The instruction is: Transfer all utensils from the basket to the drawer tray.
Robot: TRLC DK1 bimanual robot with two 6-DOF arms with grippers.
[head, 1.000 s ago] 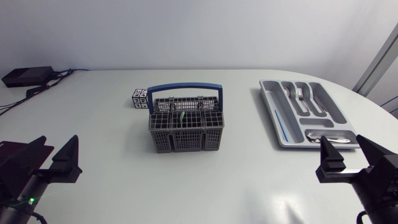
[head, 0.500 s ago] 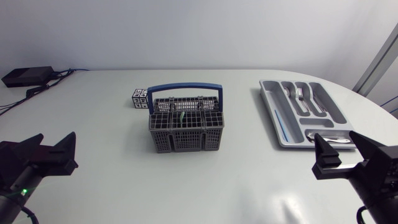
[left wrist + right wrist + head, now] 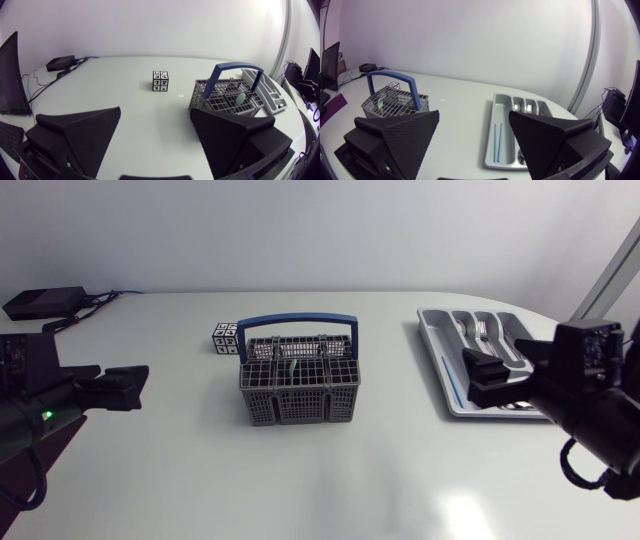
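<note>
**Tray partly filled – at least one piece left in the basket**

Head view: The basket (image 3: 300, 385) is set near the middle of the counter (image 3: 330, 480), its blue handle (image 3: 298, 322) upright across the top. One greenish piece (image 3: 292, 367) can be made out in a compartment; whether more lie below cannot be told. The drawer tray (image 3: 432, 352) is placed well to the right, near the counter's curved edge, and metal cutlery (image 3: 485, 330) and thin blue sticks (image 3: 452, 385) are seen in its slots. The task is judged well begun but not finished. The left gripper (image 3: 125, 385) is held above the counter's left side, and the right gripper (image 3: 490, 378) over the tray's near end. Wide bare counter is offered in front of the basket and between basket and tray.

Left wrist view: The left gripper (image 3: 155, 112) is shown with fingers spread wide and nothing held. The basket (image 3: 225, 97) lies ahead and to one side, the tray (image 3: 265, 87) beyond it, and a marker cube (image 3: 160, 81) stands near the basket's far corner – little room is left there.

Right wrist view: The right gripper (image 3: 474, 116) is likewise released and empty. The tray (image 3: 490, 142) lies just ahead, the basket (image 3: 395, 102) well apart. The upright handle is judged the main obstacle to a reach from above.
</note>
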